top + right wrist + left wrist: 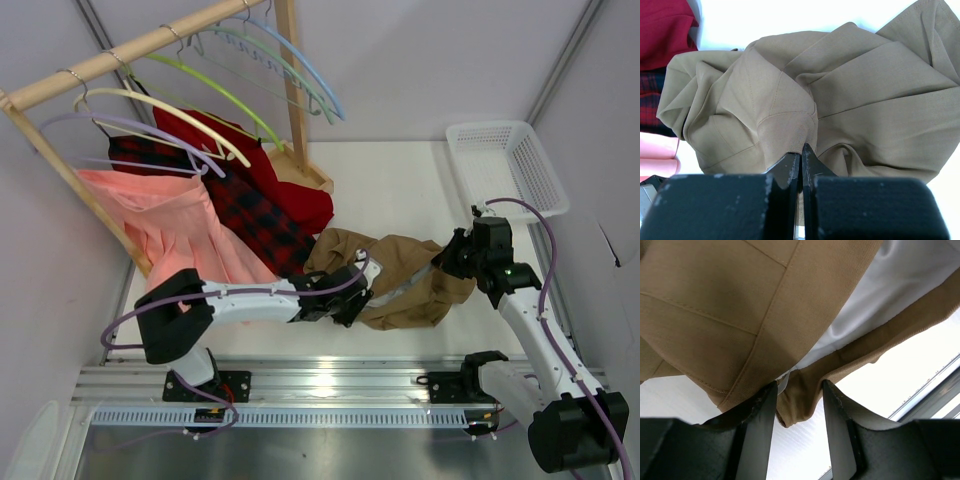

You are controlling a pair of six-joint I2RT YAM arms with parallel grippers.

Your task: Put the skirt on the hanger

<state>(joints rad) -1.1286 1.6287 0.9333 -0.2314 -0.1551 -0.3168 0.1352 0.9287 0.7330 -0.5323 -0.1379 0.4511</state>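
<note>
The tan skirt (400,272) lies crumpled on the white table between my two grippers. My right gripper (447,258) is shut on a folded band edge of the skirt (785,132), at the skirt's right end. My left gripper (352,290) is at the skirt's left front edge. Its jaws stand apart, with a hanging fold of the skirt's hem (799,402) sagging between the fingertips and white lining (875,295) showing above. The pale sage-green hanger (262,47) hangs on the wooden rail at the back, apart from both grippers.
The wooden rack (120,55) at the back left holds several hangers, among them lime-green (215,92) and light blue (312,75) ones. A red garment (255,165), the plaid skirt (250,215) and the pink skirt (165,225) hang beside the tan one. A white basket (505,165) stands at the right.
</note>
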